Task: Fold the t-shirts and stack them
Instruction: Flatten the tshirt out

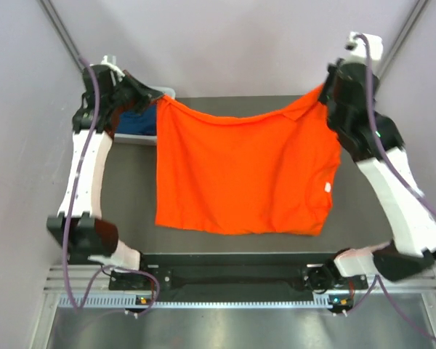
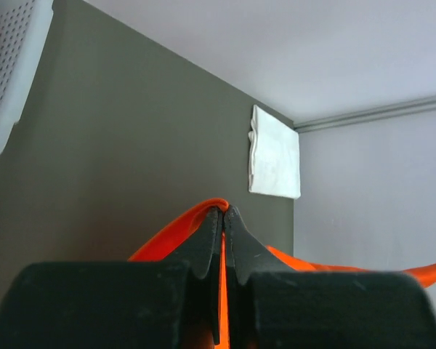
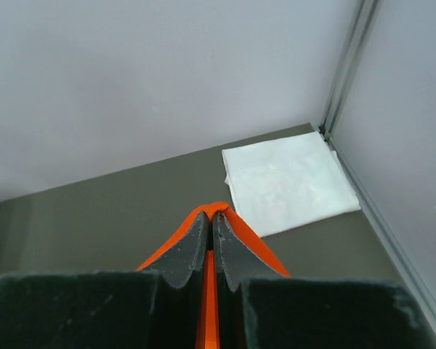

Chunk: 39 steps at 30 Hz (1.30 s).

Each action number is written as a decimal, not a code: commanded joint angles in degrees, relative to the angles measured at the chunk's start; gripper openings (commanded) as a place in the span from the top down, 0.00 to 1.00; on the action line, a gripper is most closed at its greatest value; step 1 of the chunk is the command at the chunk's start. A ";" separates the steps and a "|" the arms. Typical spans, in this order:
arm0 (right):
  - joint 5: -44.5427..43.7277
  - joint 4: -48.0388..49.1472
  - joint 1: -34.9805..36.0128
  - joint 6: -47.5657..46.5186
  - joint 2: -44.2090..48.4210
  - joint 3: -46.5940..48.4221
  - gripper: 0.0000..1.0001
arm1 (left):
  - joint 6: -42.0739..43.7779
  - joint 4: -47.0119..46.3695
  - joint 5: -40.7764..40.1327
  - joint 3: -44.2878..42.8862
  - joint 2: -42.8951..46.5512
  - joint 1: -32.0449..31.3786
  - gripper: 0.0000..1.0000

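From above, the left gripper (image 1: pixel 158 99) and the right gripper (image 1: pixel 324 93) are holding the orange t-shirt (image 1: pixel 240 174) up by its two top corners. Each pair of jaws is pressed together on a pinch of the cloth. The shirt is spreading wide between the two arms over the dark table (image 1: pixel 131 196). Its top edge is sagging in the middle and its lower hem is hanging toward the arms' bases; whether the hem is touching the table cannot be told. Behind the left gripper, the white basket (image 1: pixel 136 141) is sitting at the table's far left corner, with the dark blue t-shirt (image 1: pixel 134 122) lying inside it.

From the left wrist, the left gripper (image 2: pixel 224 211) is showing its black fingers closed tight on a fold of the orange t-shirt (image 2: pixel 167 236), which is peeking out at the tips and trailing away to both sides. Beyond it, the folded white t-shirt (image 2: pixel 275 163) is lying flat at the table's (image 2: pixel 131 145) far corner by the wall, and the lattice basket (image 2: pixel 14 80) is filling the upper left.

From the right wrist, the right gripper (image 3: pixel 213 214) is likewise clamping the orange t-shirt (image 3: pixel 209 313), a bright ridge showing between its fingertips. The folded white t-shirt (image 3: pixel 287 182) is resting on the table (image 3: pixel 94 218), well beyond the fingers, near the corner post.
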<state>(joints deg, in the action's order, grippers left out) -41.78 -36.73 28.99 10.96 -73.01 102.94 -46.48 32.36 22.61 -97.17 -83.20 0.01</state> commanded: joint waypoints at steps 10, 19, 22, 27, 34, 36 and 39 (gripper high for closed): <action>19.89 7.37 -13.00 -7.36 -20.96 32.79 1.00 | -5.20 -10.12 2.00 -39.42 -27.64 0.17 1.00; 20.07 4.41 -12.91 -6.48 1.01 15.55 1.00 | -0.81 -13.91 0.77 -15.61 -6.12 -2.03 1.00; 20.24 -0.52 -13.00 -4.55 7.85 14.40 1.00 | 1.56 -10.76 -2.21 -9.74 3.90 -2.56 1.00; 22.70 -12.72 -12.91 0.55 19.11 15.63 1.00 | 1.31 -7.14 -2.49 -1.99 19.63 -2.65 1.00; 22.36 -24.34 -13.00 2.75 27.66 21.07 1.00 | 3.76 7.35 -3.19 -7.06 29.14 -2.56 1.00; 22.44 -24.44 -13.00 2.40 28.36 22.66 1.00 | 3.94 9.55 -2.66 -8.38 29.67 -2.56 1.00; 22.36 -24.09 -12.91 1.61 27.58 22.93 1.00 | 4.11 11.06 -2.48 -8.13 29.50 -2.56 1.00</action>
<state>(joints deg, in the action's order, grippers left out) -17.96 -58.39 15.99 13.52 -43.72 126.17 -43.94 36.77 21.91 -106.41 -51.07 -3.05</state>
